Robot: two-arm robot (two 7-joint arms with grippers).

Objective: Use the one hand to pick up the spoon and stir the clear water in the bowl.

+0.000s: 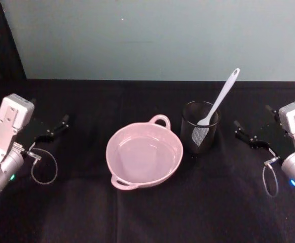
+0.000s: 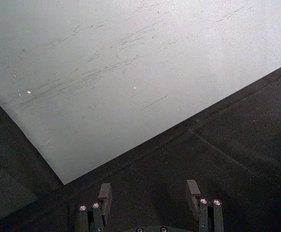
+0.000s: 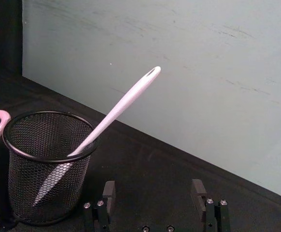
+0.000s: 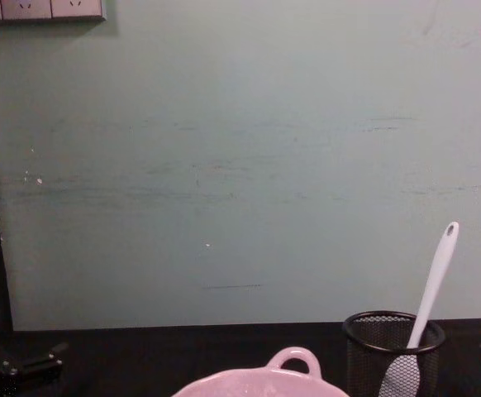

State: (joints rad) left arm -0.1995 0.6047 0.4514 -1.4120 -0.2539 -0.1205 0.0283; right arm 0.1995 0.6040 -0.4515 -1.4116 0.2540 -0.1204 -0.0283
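Right gripper (image 1: 236, 129), black on a silver arm, hovered low at the right edge of the head view with its jaws set wide and nothing between them, pointing toward the frame's centre. The left gripper (image 1: 64, 123) sat parked at the left edge, jaws likewise wide and holding nothing.

On the black surface (image 1: 147, 217) at centre frame lay the pale pink bowl (image 1: 116, 152), clear water in it, one loop handle at its far rim. Just to its right, not quite touching, stood a black mesh cup (image 1: 200, 134), which put it between the bowl and the right gripper.

The white spoon (image 1: 218, 101) stood in that cup, blade down against the mesh, handle leaning up and to the right, so that its holed end rose well above the rim toward the upper right of centre. In the right wrist view the spoon (image 3: 116, 111) crossed the frame on a diagonal, and the cup (image 3: 44, 183) sat ahead of the gripper (image 3: 153, 186) and off to one side.

Judging by the layout, the right arm was much the nearer; the tilted handle offered it a grasp above the rim, the jaws closing across the shaft. A pale green wall closed the scene behind.
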